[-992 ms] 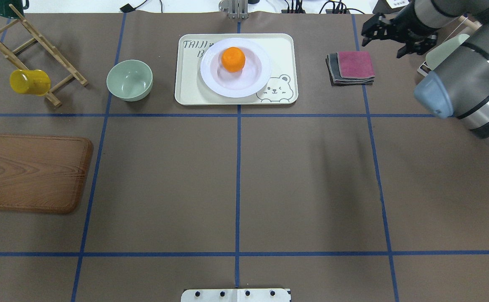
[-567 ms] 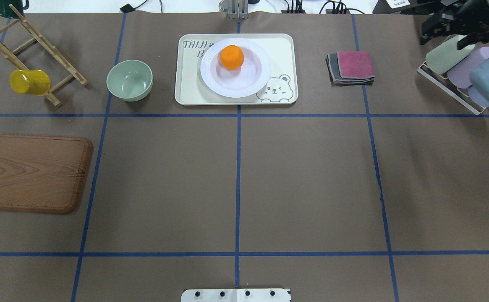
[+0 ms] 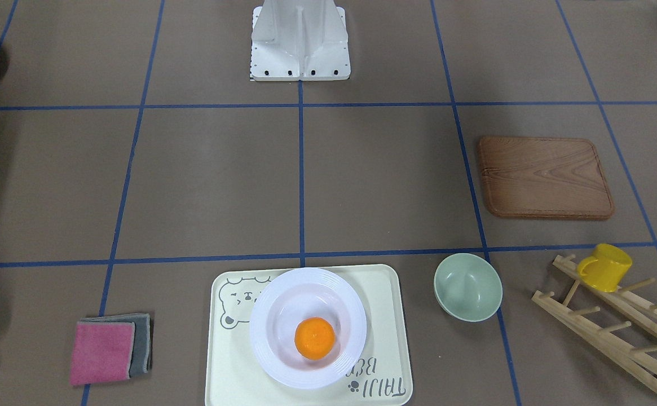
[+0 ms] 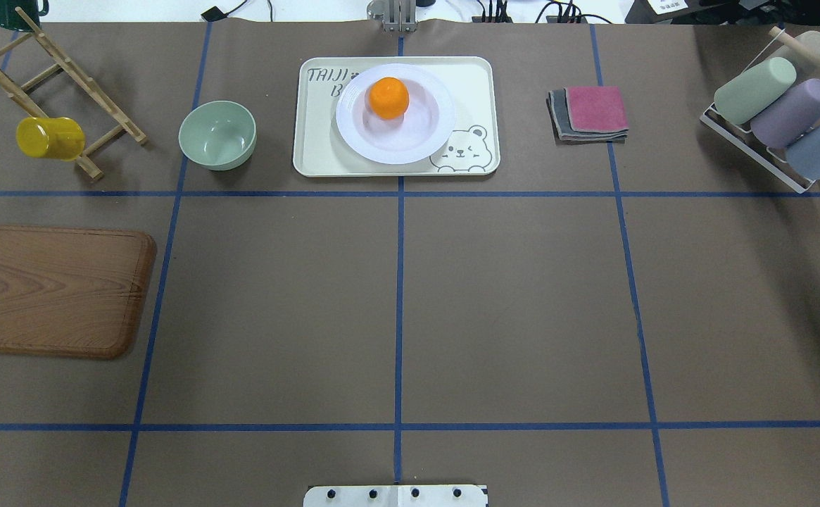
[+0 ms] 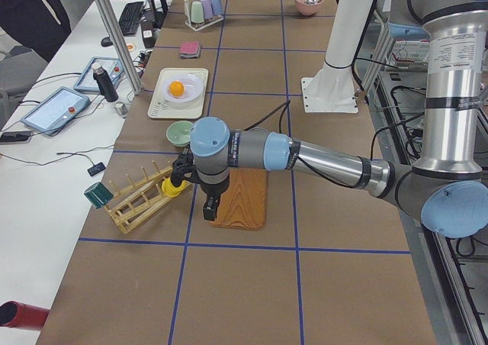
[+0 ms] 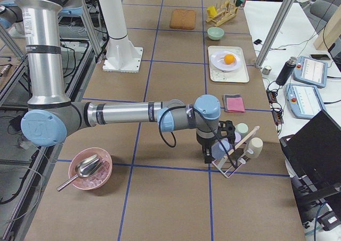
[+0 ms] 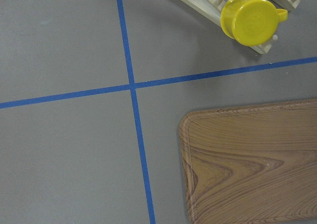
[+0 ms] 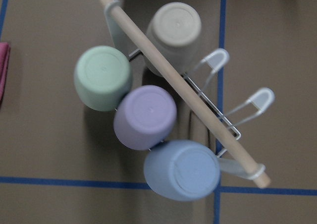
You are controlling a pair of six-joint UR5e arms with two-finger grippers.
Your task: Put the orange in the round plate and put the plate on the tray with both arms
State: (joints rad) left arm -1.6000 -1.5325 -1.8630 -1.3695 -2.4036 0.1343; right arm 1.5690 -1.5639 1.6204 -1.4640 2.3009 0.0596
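The orange lies in the sunken centre of the white round plate. The plate rests on the cream bear tray at the table's far middle; the front view shows the same orange, plate and tray. Neither arm appears in the overhead or front views. In the left side view, my left gripper hangs over the wooden board, far from the tray. My right gripper hovers by the cup rack in the right side view. Both are open.
A pale-green bowl sits left of the tray and folded cloths lie to its right. A wooden board, a peg rack holding a yellow mug, and a wire rack of cups occupy the table's sides.
My right arm has swung right and left the overhead view, uncovering the rack of cups. The orange, plate and tray have stayed where they were.
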